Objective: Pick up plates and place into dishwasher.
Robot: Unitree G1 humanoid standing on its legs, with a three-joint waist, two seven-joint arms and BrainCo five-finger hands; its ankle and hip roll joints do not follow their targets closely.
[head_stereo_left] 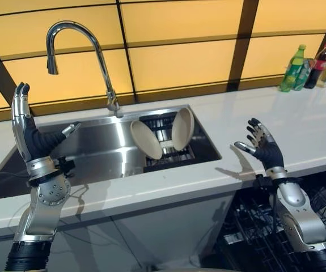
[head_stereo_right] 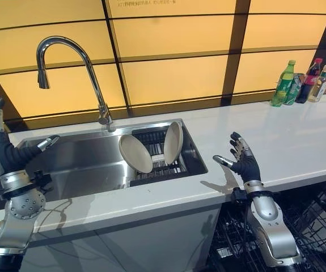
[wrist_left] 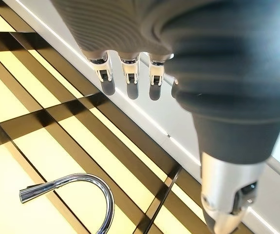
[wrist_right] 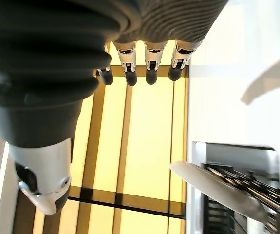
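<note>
1. Left hand (head_stereo_left: 33,140) was raised upright over the left end of the sink (head_stereo_left: 94,150), its fingers straight and its thumb stuck out toward the basin; it held nothing.
2. Right hand (head_stereo_left: 265,148) was lifted above the front edge of the white counter (head_stereo_left: 299,127), to the right of the sink, its fingers spread and slightly bent, holding nothing.
3. Two beige plates stood on edge in a dark rack (head_stereo_left: 171,156) at the right end of the sink.
4. One plate (head_stereo_left: 145,139) leaned at the rack's left side, its face turned toward the front; the other plate (head_stereo_left: 182,128) stood at the rack's right side, nearly upright.
5. Both plates were well apart from either hand.
6. A curved chrome tap (head_stereo_left: 89,51) rose from the back rim of the sink, its spout hanging over the left part of the basin.
7. Below the counter at the right, the dark wire racks of the open dishwasher (head_stereo_left: 248,226) showed under the right arm; no plate could be made out in them.
8. Several bottles (head_stereo_left: 310,67) stood together at the far right corner of the counter, against the yellow panelled wall (head_stereo_left: 180,56).
</note>
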